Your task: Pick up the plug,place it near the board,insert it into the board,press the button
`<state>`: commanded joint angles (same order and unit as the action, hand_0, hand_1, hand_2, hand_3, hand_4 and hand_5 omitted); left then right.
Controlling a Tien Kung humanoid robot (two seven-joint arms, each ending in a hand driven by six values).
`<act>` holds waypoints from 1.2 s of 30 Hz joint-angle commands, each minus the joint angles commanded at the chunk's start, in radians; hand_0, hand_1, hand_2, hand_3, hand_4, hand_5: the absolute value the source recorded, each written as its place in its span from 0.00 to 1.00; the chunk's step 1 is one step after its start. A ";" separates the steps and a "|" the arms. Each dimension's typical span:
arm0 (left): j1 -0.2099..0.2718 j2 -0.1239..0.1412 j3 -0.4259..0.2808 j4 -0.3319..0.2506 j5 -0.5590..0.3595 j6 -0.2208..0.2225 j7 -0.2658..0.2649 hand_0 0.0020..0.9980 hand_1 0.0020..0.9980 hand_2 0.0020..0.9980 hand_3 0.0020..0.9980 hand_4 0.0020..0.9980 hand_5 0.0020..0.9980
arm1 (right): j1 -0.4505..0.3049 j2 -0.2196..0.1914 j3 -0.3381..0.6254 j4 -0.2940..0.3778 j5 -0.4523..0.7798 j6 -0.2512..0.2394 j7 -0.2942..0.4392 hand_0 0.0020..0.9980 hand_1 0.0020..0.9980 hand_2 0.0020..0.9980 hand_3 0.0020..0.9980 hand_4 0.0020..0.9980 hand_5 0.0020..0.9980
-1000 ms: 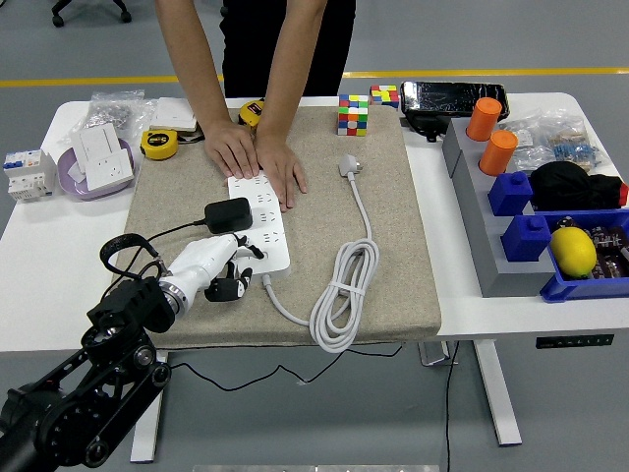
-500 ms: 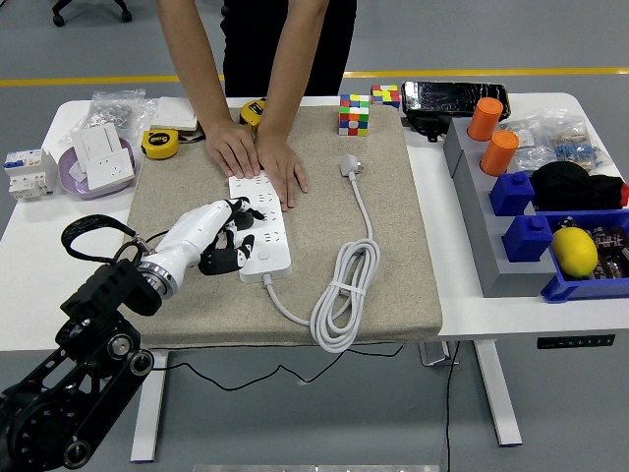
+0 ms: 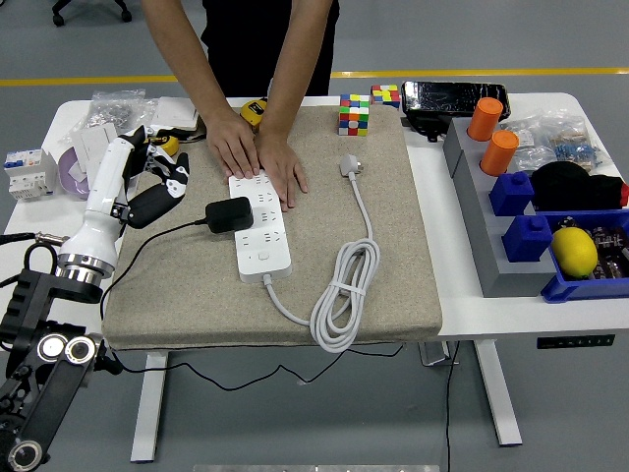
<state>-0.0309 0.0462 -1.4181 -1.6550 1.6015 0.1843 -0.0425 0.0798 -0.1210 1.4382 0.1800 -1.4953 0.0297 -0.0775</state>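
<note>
On the beige mat (image 3: 393, 246), the white power strip (image 3: 258, 224) is lying lengthwise, and a black plug adapter (image 3: 228, 214) is sitting against the strip's left edge, apparently seated in a socket, though how fully it is pushed in I cannot tell. A person is standing behind the strip, pressing both hands (image 3: 257, 157) flat on its far end and holding it steady. The robot's left hand (image 3: 157, 182) is hanging to the left of the strip, well apart from it, fingers loosely spread and gripping nothing. The strip's own white cord (image 3: 344, 295) is coiling off to its right. Judging from this, picking up, placing and inserting are looking finished; pressing the button on the strip is probably what is remaining
</note>
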 joint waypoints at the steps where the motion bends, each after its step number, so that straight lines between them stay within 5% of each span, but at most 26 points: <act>1: 0.005 -0.004 -0.010 0.003 -0.042 0.005 -0.016 0.57 0.72 0.68 0.61 0.91 0.27 | 0.000 0.000 -0.001 0.000 0.001 0.000 0.000 0.83 0.76 0.75 0.78 1.00 0.83; 4: 0.016 -0.014 -0.034 0.012 -0.151 0.013 -0.051 0.57 0.72 0.68 0.61 0.91 0.27 | -0.001 0.000 -0.001 0.000 0.000 0.000 0.000 0.83 0.76 0.75 0.78 1.00 0.83; 5: 0.020 -0.018 -0.042 0.016 -0.197 0.014 -0.062 0.81 0.90 0.86 0.83 1.00 0.61 | -0.002 0.000 -0.001 0.000 0.000 0.000 0.000 0.83 0.76 0.75 0.78 1.00 0.83; 10: 0.035 -0.020 -0.056 0.032 -0.325 0.009 -0.086 0.81 0.90 0.86 0.83 1.00 0.61 | -0.005 0.000 -0.002 0.000 -0.001 0.001 -0.001 0.83 0.76 0.75 0.78 1.00 0.83; 11: 0.037 -0.020 -0.055 0.036 -0.342 0.007 -0.085 0.88 0.93 0.88 0.87 1.00 0.85 | -0.005 0.000 -0.001 0.000 -0.001 0.001 -0.001 0.83 0.76 0.75 0.78 1.00 0.83; 36: 0.030 -0.024 -0.059 0.046 -0.345 -0.017 -0.061 0.88 0.91 0.87 0.86 1.00 0.89 | -0.005 0.003 0.000 0.000 0.005 0.000 0.002 0.83 0.76 0.75 0.78 1.00 0.83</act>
<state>-0.0011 0.0224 -1.4772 -1.6087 1.2567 0.1677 -0.1038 0.0746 -0.1178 1.4380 0.1800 -1.4907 0.0297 -0.0754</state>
